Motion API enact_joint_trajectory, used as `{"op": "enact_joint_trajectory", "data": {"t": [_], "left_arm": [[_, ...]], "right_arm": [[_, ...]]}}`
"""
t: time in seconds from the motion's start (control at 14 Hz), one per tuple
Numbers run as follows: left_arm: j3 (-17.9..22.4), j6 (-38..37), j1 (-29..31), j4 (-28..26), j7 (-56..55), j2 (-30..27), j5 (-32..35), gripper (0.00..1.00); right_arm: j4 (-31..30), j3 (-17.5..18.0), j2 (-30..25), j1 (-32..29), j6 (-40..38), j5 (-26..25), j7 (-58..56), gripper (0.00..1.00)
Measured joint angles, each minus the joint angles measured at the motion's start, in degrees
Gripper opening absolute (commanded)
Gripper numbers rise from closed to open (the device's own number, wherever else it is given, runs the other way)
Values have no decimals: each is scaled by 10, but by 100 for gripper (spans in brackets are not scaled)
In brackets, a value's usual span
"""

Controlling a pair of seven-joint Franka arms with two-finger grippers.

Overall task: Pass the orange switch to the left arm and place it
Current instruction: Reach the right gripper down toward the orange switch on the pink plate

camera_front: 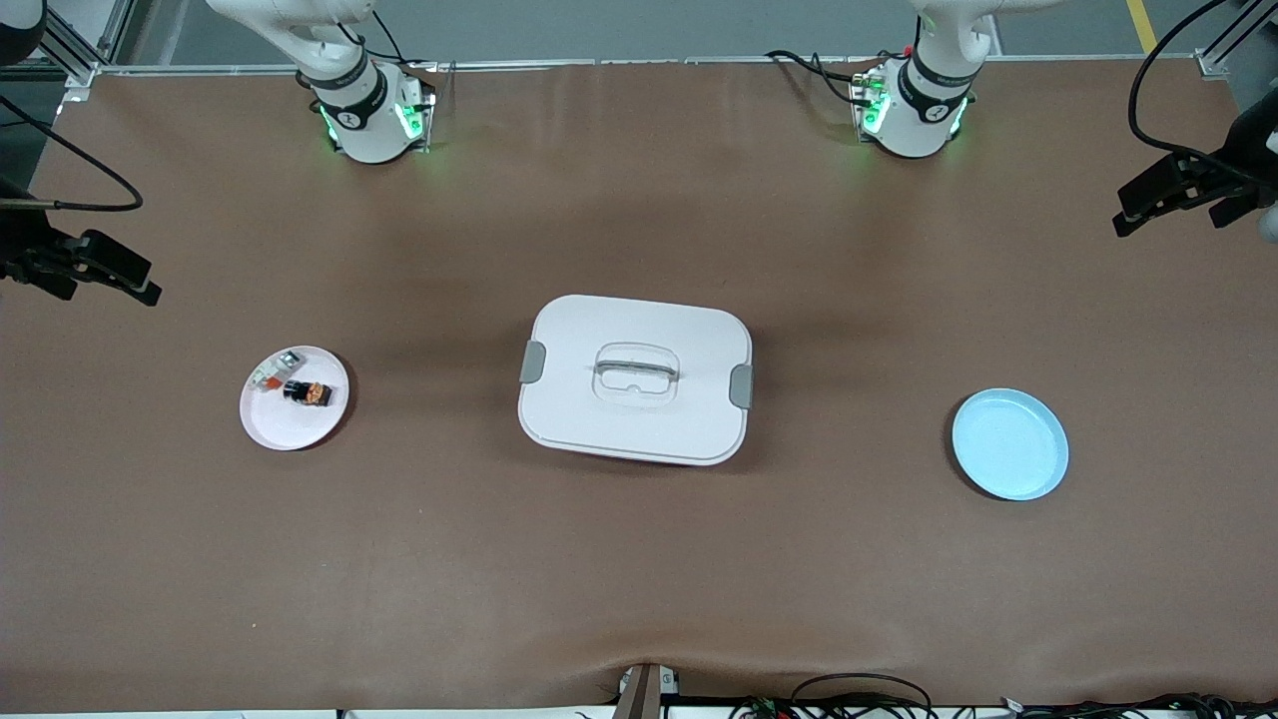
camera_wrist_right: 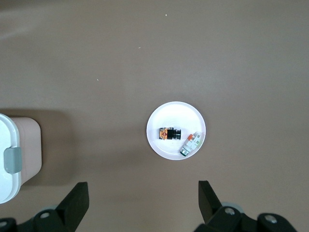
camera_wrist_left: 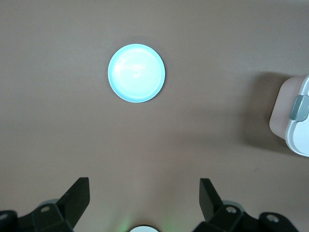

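We see a wide brown table (camera_front: pixel 639 579) with long bare stretches toward every edge. At its middle sits the white box (camera_front: pixel 636 377), lid on, grey clips at both ends, well apart from everything else.

The two arms wait at their bases along the edge farthest from the front camera. The left gripper (camera_wrist_left: pixel 145 198) hangs high over the left arm's end of the table, its black fingers (camera_wrist_left: pixel 77 195) spread wide and holding nothing. The right gripper (camera_wrist_right: pixel 144 199) hangs high over the right arm's end, fingers (camera_wrist_right: pixel 76 199) equally wide apart and bare.

A pale blue plate (camera_front: pixel 1009 444) lies toward the left arm's end, slightly nearer the front camera than the box. A white plate (camera_front: pixel 294 397) lies toward the right arm's end, with open brown surface between it and the box.

On the white plate rests the orange switch (camera_front: pixel 307 391), lying near the plate's middle. Just beside it, a small white-and-orange component (camera_front: pixel 273 371) lies closer to the plate's rim.
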Motion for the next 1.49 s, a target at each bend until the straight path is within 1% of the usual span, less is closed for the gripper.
{"op": "enact_joint_trajectory", "data": {"t": [1.49], "left_arm": [[-1,0,-1,0,0,4,0,100]], "right_arm": [[1,-2,0,-10,-4,-3,0,100]]}}
